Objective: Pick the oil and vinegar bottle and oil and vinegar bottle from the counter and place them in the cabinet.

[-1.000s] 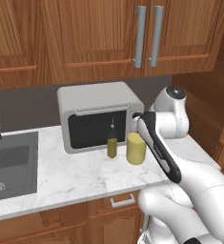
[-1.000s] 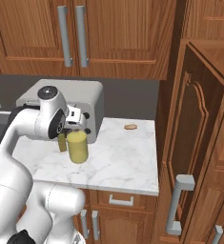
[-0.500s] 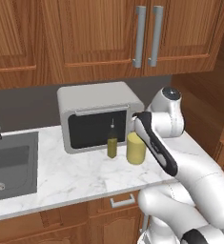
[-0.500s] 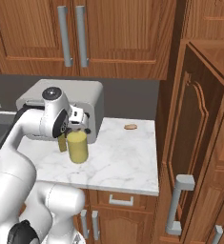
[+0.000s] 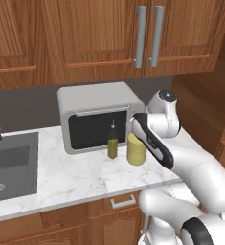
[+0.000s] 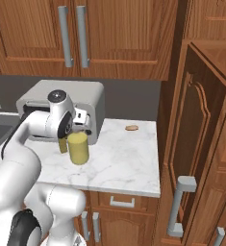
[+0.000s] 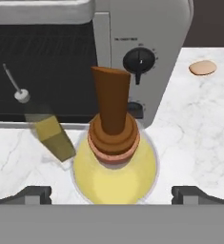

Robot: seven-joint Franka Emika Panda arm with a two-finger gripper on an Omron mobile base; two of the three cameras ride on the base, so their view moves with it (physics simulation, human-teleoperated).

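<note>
Toward the white marble counter's (image 5: 61, 177) front edge, your gripper (image 7: 111, 194) is hovering wide open over the squat yellow-filled bottle (image 7: 114, 164), slim olive-green bottle (image 7: 49, 131) standing just beside.

The arm hides the squat bottle's (image 5: 136, 152) brown neck in both base views.
</note>
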